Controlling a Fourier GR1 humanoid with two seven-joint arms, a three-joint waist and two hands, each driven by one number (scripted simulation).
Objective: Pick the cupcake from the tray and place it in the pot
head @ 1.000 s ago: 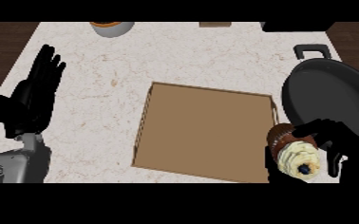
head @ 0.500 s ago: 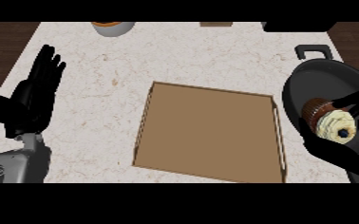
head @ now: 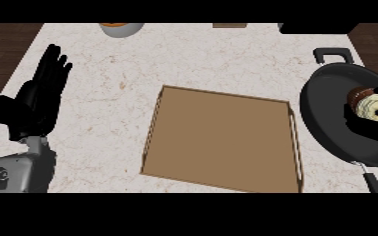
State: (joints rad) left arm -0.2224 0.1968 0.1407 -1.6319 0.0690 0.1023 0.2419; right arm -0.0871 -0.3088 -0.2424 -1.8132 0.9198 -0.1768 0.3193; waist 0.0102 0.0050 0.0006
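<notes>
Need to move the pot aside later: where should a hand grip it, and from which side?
Probably by the loop handle on the pot's far rim, reached from above on the far side: it juts out clear of the wall, with an opening for fingers. The cupcake occupies the inside.

A black left hand (head: 35,102) joins a smooth grey forearm (head: 26,172).

The pale marbled desk (head: 221,60) carries a grey bowl (head: 121,28) with orange contents, a small brown block (head: 229,25) and a dark object (head: 317,28) along its far edge.
</notes>
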